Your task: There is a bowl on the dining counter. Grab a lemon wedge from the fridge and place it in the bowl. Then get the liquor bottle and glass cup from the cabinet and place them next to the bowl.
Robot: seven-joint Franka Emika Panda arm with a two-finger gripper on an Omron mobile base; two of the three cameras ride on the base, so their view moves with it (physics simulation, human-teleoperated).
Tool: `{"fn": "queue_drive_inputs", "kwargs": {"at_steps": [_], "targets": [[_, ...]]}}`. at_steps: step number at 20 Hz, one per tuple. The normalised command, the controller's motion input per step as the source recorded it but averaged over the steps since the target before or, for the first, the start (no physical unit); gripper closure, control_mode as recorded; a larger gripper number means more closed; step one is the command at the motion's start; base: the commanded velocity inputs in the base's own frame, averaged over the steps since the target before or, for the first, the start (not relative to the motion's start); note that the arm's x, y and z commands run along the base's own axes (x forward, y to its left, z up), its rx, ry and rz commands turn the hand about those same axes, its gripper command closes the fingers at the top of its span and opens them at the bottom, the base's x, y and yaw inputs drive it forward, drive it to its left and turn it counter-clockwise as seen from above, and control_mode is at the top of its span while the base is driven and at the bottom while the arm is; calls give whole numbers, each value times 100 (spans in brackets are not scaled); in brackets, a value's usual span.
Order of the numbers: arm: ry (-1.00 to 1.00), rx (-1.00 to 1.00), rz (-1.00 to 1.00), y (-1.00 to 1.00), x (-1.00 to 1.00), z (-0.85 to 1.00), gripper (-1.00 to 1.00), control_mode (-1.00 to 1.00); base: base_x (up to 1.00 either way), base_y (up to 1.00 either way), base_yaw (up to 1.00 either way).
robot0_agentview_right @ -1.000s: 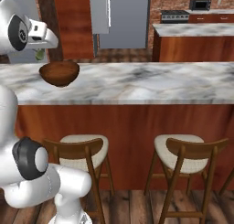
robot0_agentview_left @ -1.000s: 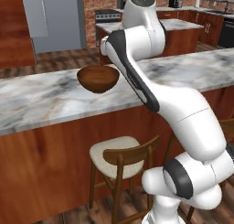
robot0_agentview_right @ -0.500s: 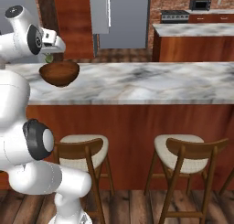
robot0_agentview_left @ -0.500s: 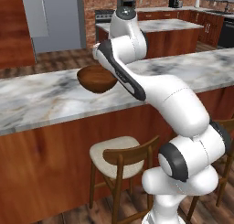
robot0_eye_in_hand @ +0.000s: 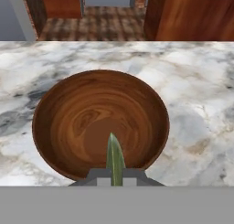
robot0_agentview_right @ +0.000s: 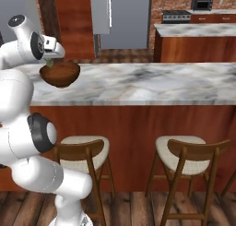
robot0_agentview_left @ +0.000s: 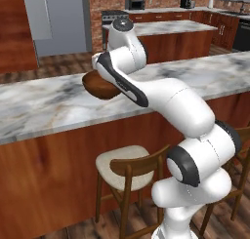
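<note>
Dining counter [robot0_eye_in_hand: 196,81]: bowl [robot0_agentview_left: 100,89] partly arm-hidden

The bowl [robot0_eye_in_hand: 98,122] is dark reddish-brown with swirling wood grain. The lemon wedge [robot0_eye_in_hand: 115,158] is yellow-green. The dining counter [robot0_agentview_right: 152,84] has a grey-white marbled top and reddish-brown wood front. The far fridge [robot0_agentview_right: 120,17] is grey.

From the left base view we find the bowl [robot0_agentview_left: 97,88] half covered by the arm's white link. Our hand view cuts off the lower end of the lemon wedge [robot0_eye_in_hand: 115,159] between the gripper [robot0_eye_in_hand: 115,176] tips, which barely show. In the right base view, the wedge is too small to make out clearly.
</note>
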Motion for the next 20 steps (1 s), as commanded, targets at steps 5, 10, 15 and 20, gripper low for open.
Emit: {"fn": "queue_drive_inputs", "kwargs": {"at_steps": [5,10,15,20], "targets": [[0,0,0,1,36,-23,100,-100,0,0,0],[0,0,0,0,37,-14,100,-100,0,0,0],[0,0,0,3,14,-9,100,-100,0,0,0],[0,0,0,4,0,-20,100,-100,0,0,0]]}}
